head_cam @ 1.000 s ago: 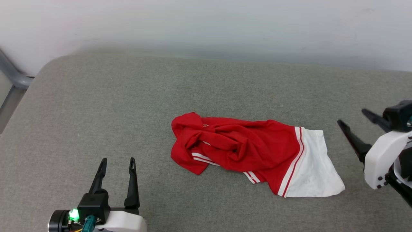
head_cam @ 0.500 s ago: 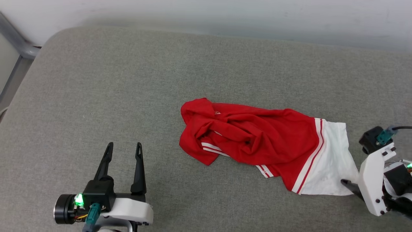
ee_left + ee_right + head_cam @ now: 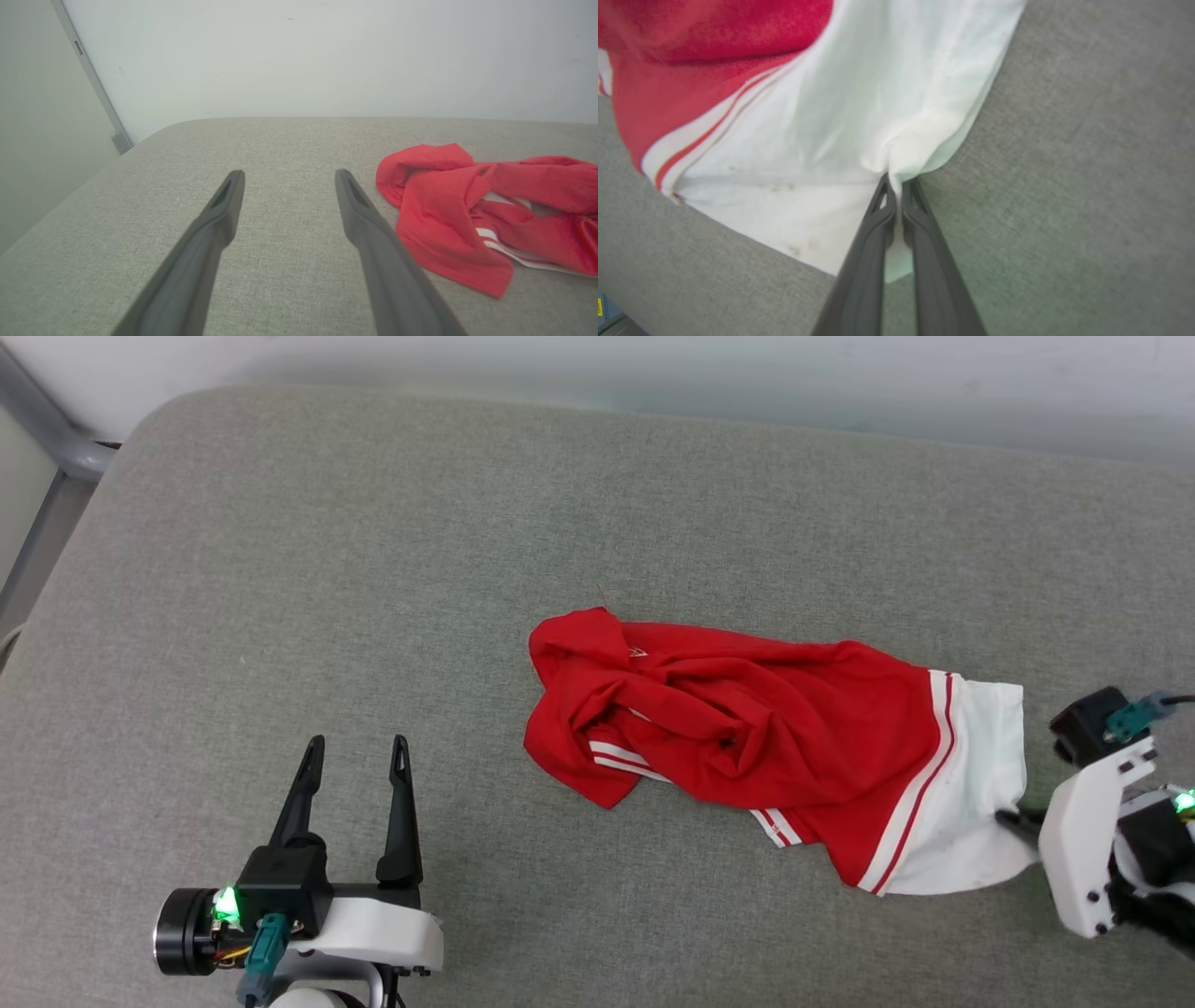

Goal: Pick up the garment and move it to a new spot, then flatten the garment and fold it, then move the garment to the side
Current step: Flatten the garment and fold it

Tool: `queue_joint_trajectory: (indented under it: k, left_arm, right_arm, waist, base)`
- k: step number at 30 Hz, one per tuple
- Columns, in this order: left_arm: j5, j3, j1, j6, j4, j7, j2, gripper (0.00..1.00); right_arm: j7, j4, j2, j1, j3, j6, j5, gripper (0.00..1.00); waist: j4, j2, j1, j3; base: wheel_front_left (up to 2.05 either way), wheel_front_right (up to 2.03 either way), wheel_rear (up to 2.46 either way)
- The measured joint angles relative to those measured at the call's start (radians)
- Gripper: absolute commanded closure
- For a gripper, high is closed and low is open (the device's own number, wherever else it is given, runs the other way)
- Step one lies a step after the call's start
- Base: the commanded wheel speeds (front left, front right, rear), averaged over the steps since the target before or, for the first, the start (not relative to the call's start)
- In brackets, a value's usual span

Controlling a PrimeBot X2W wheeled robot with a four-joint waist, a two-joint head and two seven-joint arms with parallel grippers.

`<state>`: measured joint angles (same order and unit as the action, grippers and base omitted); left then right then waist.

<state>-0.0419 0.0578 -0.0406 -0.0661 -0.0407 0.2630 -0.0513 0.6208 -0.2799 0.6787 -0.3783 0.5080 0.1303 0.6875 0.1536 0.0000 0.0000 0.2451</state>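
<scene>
The garment (image 3: 747, 737) lies crumpled on the grey cushion, red body to the left, white sleeve (image 3: 971, 803) to the right. My right gripper (image 3: 1013, 821) is at that sleeve's right edge. In the right wrist view my right gripper (image 3: 896, 179) is shut on a pinch of the white sleeve (image 3: 859, 116), with the cloth bunched at the tips. My left gripper (image 3: 358, 749) stands open at the lower left, well clear of the red cloth. The left wrist view shows the left gripper (image 3: 287, 175) over bare cushion, with the garment (image 3: 467, 219) off to its right.
The grey cushion (image 3: 373, 569) reaches back to a pale wall (image 3: 653, 373). A grey metal frame (image 3: 47, 439) stands off its far left corner. Bare cushion lies to the left of and behind the garment.
My right gripper has come down to the white sleeve's right edge and shut on it. The head camera has tilted, shifting the whole picture. My left gripper stays open.
</scene>
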Motion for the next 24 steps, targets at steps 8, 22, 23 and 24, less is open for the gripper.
queue_joint_trajectory:
  k: [8, 22, 23, 24]
  left_arm:
    - [0.002, -0.001, 0.000, 0.009, -0.007, 0.000, 0.000, 0.00]
    - [0.002, 0.001, 0.000, 0.019, -0.016, 0.000, 0.000, 0.00]
    - [0.002, 0.000, 0.001, 0.019, -0.016, 0.000, 0.001, 0.00]
    - [0.003, -0.003, 0.003, 0.019, -0.018, 0.000, 0.001, 0.00]
  right_arm:
    - [-0.067, -0.110, 0.067, -0.084, -0.109, 0.001, 0.022, 1.00]
    - [-0.154, -0.529, 0.020, -0.083, -0.301, 0.001, -0.062, 0.00]
    - [-0.183, -0.530, 0.010, -0.083, -0.304, 0.000, -0.064, 0.00]
    - [-0.224, -0.526, -0.001, -0.085, -0.308, 0.000, -0.067, 0.00]
  waist:
    - [-0.015, 0.0000, 0.0000, -0.023]
    - [0.019, 0.0000, 0.0000, -0.023]
    - [0.017, 0.0000, 0.0000, -0.027]
    - [0.014, 0.0000, 0.0000, -0.032]
  base:
    - [0.00, 0.00, 0.00]
    - [0.00, 0.00, 0.00]
    - [0.00, 0.00, 0.00]
    - [0.00, 0.00, 0.00]
